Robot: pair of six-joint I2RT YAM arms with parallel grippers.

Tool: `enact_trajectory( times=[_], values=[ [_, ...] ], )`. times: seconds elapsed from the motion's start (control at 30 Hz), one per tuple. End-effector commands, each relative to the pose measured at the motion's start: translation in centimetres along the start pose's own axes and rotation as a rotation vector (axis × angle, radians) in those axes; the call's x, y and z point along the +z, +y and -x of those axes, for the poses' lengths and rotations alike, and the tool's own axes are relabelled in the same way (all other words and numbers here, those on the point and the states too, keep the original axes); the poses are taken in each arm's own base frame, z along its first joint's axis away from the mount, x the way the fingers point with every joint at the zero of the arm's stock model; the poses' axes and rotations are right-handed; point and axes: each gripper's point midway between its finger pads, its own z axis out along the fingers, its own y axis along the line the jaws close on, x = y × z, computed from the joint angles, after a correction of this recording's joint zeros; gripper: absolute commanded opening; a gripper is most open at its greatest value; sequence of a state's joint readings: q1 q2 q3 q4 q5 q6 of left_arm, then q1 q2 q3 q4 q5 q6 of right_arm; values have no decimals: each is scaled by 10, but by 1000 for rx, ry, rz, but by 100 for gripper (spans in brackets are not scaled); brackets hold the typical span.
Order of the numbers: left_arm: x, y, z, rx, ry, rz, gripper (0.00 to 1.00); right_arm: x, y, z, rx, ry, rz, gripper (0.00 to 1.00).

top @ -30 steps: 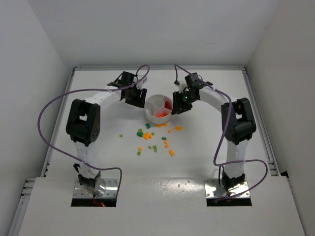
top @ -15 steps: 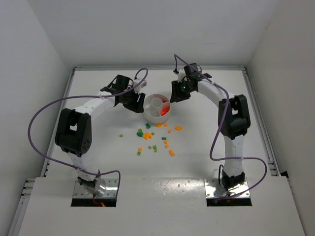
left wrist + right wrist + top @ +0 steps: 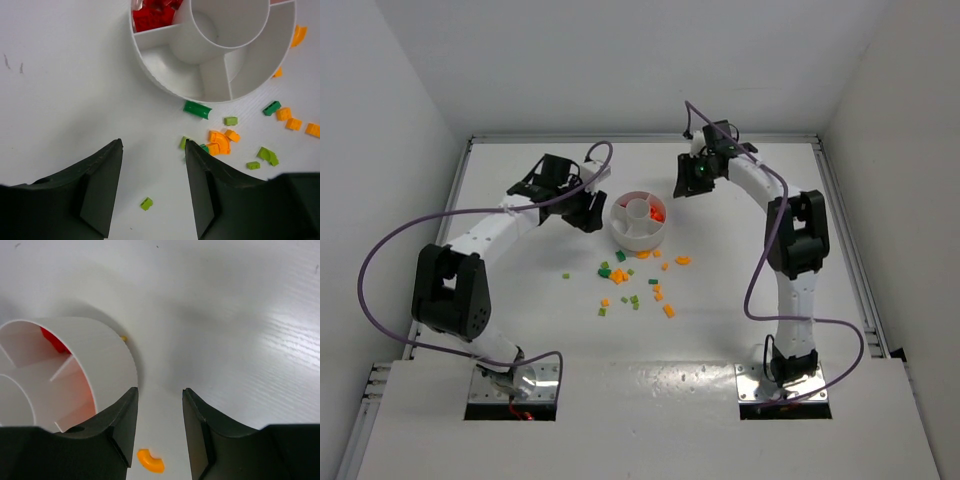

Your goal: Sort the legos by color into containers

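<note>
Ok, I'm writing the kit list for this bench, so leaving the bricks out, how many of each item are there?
Robot arms: 2
White dish: 1
Metal base plates: 2
Total: 5

- Bright, even light on the white desk point(image 3: 740, 300).
- Soft shadow hugs the right wall of the dish point(image 3: 114, 362).
- Left pincer fingers point(image 3: 100, 190) near the lens look dark, featureless.

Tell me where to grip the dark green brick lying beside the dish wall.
Likely from straight above, pinching the dark green brick by its two short ends: it lies flat with one long side close to the dish wall, leaving a finger little room there.
</note>
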State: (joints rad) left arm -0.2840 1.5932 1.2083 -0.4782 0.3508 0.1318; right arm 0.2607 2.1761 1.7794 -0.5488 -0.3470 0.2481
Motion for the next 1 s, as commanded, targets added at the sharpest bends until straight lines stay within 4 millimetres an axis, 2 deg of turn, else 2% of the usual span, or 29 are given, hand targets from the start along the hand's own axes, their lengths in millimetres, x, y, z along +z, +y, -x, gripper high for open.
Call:
enact_trajectory(
  times=[0.0,0.1,0.27,0.3,0.5,0.7,0.73,0.97],
  values=[
    [-5,13,6,11,-27,51,58,-23,5,4,-3,-37,0,41],
    [2,15,0,-8,-3,55,58,-25,6,-10,-2,-10,9,41],
    [8,23,2,-14,-6,89,58,-27,11,-27,8,18,39,41],
    [14,24,-3,-29,13,84,58,-26,11,-31,12,28,47,41],
    [29,31,-3,-76,25,95,58,-18,28,-39,-4,51,96,41],
    [43,30,-3,-117,35,70,58,-14,33,-47,-3,74,120,41],
    [43,32,4,-111,17,73,58,-14,33,-47,-3,74,120,41],
    [51,34,13,-127,4,64,58,-11,36,-56,-3,94,122,41]
  ],
)
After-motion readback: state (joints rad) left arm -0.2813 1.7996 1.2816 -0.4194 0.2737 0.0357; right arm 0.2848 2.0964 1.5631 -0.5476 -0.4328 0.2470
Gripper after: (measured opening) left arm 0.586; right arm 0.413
